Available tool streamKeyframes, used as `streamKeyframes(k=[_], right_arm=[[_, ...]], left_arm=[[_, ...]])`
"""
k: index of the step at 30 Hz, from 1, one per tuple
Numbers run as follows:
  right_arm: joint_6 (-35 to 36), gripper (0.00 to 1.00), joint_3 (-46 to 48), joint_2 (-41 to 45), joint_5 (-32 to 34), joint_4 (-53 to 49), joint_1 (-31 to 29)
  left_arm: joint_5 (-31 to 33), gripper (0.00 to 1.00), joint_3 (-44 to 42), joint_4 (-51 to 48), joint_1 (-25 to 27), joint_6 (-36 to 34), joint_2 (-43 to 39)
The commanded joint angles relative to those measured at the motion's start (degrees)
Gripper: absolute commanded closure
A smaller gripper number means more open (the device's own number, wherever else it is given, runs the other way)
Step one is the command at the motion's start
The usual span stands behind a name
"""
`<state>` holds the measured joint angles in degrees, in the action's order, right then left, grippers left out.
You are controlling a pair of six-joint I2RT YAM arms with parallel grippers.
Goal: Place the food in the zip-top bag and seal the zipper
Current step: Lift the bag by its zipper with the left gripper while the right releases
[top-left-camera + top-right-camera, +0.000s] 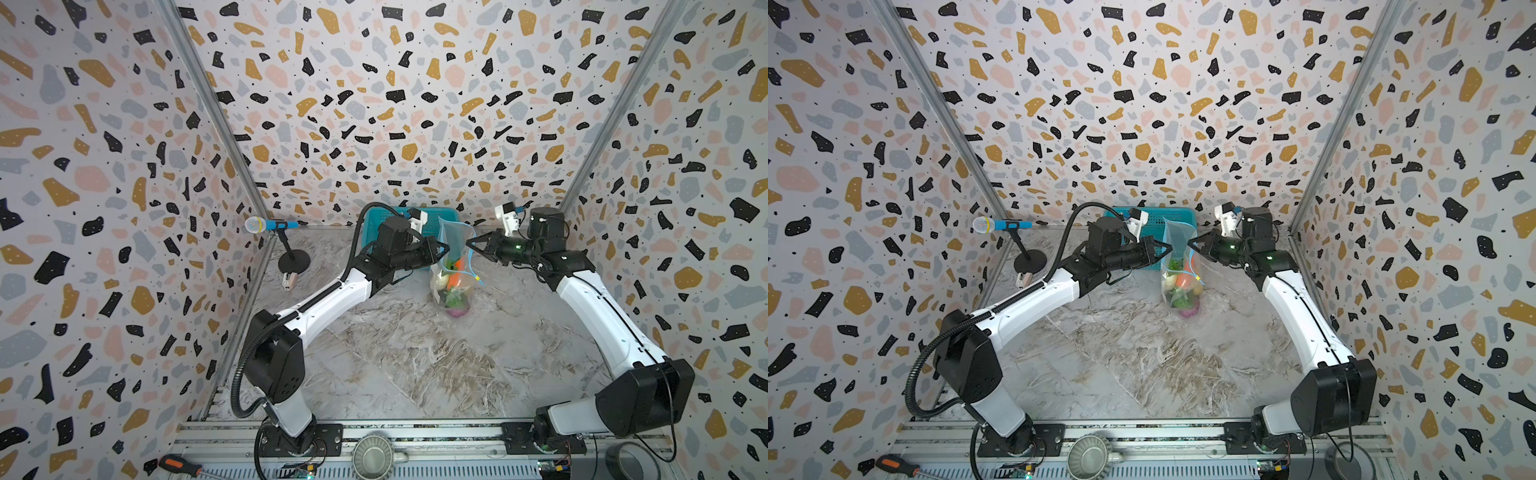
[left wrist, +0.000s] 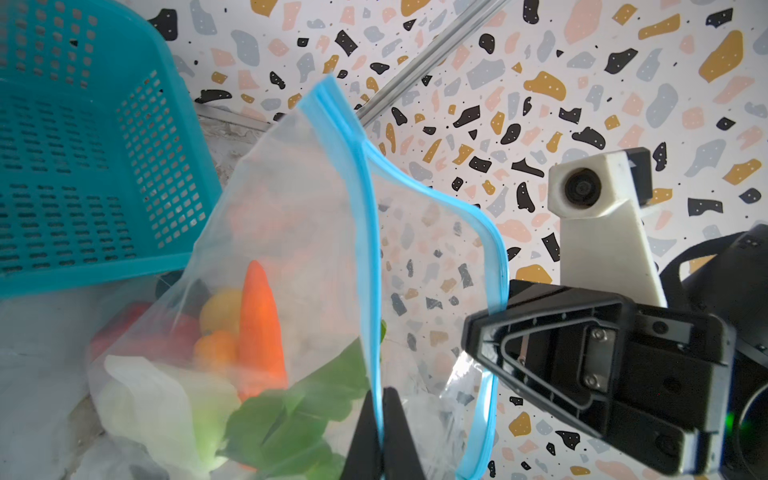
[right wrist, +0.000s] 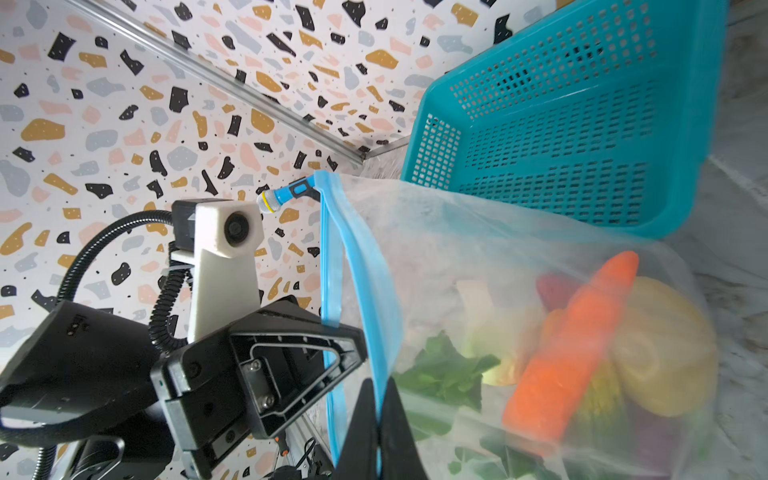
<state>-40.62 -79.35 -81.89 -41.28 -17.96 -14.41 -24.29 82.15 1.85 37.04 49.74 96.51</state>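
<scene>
You are facing a teal basket [image 1: 371, 230] sitting by the back wall [image 1: 415, 104], a microphone [image 1: 270, 225] standing at the left, and a screwdriver [image 1: 179, 464] lying up front.

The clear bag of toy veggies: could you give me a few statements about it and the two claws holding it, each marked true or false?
1. The orange carrot is inside the zip-top bag. True.
2. The zipper is sealed along its whole length. False: its two blue strips stand apart, so the mouth is open.
3. The left gripper and the right gripper are each shut on the zipper strip. True.
4. The bag lies inside the teal basket. False: it is outside the basket, held up between the two grippers.
</scene>
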Motion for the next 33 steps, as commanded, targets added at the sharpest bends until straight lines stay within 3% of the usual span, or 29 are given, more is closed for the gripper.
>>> streamKeyframes(k=[1,8,16,19,21,26,30,33], right_arm=[[-0.2,0.99,-4.0,-0.6,-0.5,4.4,-2.6],[0.1,0.99,-9.6,-7.1,-2.1,5.9,-7.7],[1.4,0.97,-14.2,-14.0,-6.5,8.5,-9.1],[5.9,0.76,-15.5,-14.5,-8.8,8.7,-8.7],[8.2,0.67,-14.5,-12.9,-10.0,10.1,-7.3],[13.2,0.4,-2.3,-2.1,-11.6,21.3,-2.2],[19.7,0.35,13.6,7.9,-12.6,35.6,0.5],[27.9,0.36,23.4,14.0,-9.7,39.7,0.7]], left_arm=[[1.6,1.0,-2.2,4.7,0.9,4.6,-3.6],[4.9,1.0,-7.0,4.4,1.7,7.7,-9.1],[9.4,1.0,-11.8,2.3,0.1,6.1,-12.1],[7.3,1.0,-14.7,6.6,-1.5,7.7,-11.0],[6.2,1.0,-15.2,9.5,-1.6,8.8,-10.4],[7.2,1.0,-13.5,7.9,-1.8,7.2,-10.5],[7.2,1.0,-12.8,7.5,-2.2,6.8,-10.7],[7.6,1.0,-12.3,6.0,-2.7,5.5,-11.3]])
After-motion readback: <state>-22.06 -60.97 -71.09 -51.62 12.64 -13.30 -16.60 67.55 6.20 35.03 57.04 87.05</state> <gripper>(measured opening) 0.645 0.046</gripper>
